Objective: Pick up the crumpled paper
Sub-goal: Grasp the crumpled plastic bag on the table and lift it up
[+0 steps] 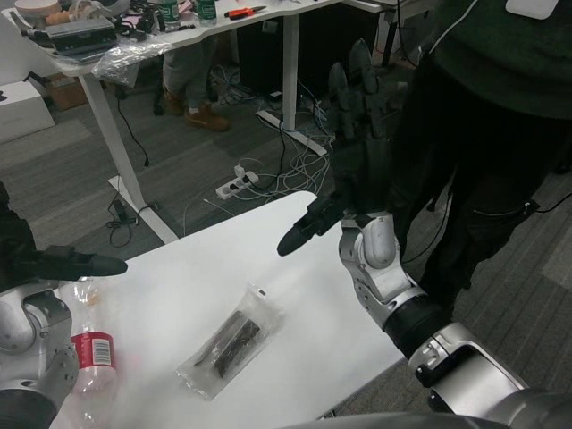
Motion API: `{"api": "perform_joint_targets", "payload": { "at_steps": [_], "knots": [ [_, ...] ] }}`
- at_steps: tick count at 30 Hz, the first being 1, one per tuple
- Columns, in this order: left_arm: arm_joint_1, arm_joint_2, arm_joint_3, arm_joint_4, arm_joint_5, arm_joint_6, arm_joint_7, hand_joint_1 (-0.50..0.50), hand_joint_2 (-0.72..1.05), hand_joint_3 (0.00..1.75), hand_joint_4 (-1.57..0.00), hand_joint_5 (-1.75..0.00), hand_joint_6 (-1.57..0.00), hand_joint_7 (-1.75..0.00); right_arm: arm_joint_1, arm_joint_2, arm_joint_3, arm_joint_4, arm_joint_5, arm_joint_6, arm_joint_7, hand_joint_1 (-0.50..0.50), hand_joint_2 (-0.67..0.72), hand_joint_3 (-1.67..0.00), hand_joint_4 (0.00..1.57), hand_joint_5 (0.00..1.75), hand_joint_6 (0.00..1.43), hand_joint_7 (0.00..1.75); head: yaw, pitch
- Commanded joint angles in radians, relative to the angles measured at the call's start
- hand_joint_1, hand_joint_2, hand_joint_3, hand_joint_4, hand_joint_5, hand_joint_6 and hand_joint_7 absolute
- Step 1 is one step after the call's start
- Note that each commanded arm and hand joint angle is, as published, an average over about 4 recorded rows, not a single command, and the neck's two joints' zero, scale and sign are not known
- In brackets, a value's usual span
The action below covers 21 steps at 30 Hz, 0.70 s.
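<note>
No crumpled paper shows in the head view. My right hand is raised above the white table's far right corner, fingers up and spread, thumb pointing left, holding nothing. My left hand is partly cut off at the left edge, one finger stretched out to the right over the table, nothing in it. Just below it a clear plastic bottle with a red label lies at the lower left.
A clear plastic bag with a dark item inside lies mid-table near the front. A person in dark clothes stands close at the table's right side, behind my right hand. A cluttered desk and floor cables lie beyond.
</note>
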Motion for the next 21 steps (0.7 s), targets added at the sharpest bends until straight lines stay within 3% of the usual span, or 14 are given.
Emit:
{"api": "perform_joint_targets", "payload": {
  "at_steps": [1, 17, 21],
  "knots": [
    [-0.007, 0.006, -0.002, 0.008, -0.003, -0.013, 0.007, -0.50, -0.66, 0.00, 0.00, 0.00, 0.00, 0.00, -0.001, -0.002, -0.005, -0.007, 0.002, -0.006, -0.003, -0.17, 0.72, 0.00, 0.00, 0.00, 0.00, 0.00, 0.000, -0.003],
    [-0.015, 0.003, -0.014, 0.014, -0.004, -0.012, 0.007, -0.50, -0.64, 0.00, 0.00, 0.00, 0.00, 0.00, -0.001, -0.006, -0.006, -0.007, 0.005, -0.004, -0.002, -0.17, 0.72, 0.00, 0.00, 0.00, 0.00, 0.00, -0.009, -0.015],
    [-0.018, 0.003, -0.014, 0.014, -0.004, -0.011, 0.007, -0.50, -0.64, 0.00, 0.00, 0.00, 0.00, 0.00, 0.000, -0.006, -0.005, -0.007, 0.006, -0.002, -0.002, -0.17, 0.72, 0.00, 0.00, 0.00, 0.00, 0.00, 0.022, -0.031]
  ]
}}
